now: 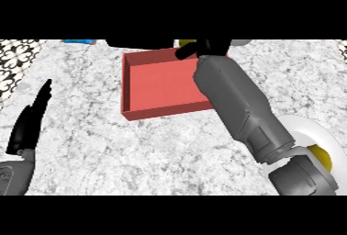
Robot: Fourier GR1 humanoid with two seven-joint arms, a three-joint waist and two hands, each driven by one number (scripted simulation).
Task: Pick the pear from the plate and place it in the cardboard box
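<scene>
The cardboard box point(126, 87) is reddish, open-topped and sits at the middle back of the counter. My right forearm point(237, 101) reaches across its right side. My right hand point(207, 48) is over the box's far right corner, fingers curled round a small pale yellow thing, the pear point(185, 44), which is mostly hidden. The white plate point(306, 131) lies at the right edge, partly under my right elbow, and a yellow patch point(322, 158) shows on it. My left hand point(27, 124) rests open at the far left, fingers straight.
A blue object point(80, 41) lies at the counter's back left. Patterned tiling point(13, 59) borders the counter's left edge. Grey marble counter point(136, 151) stretches in front of the box between my two arms.
</scene>
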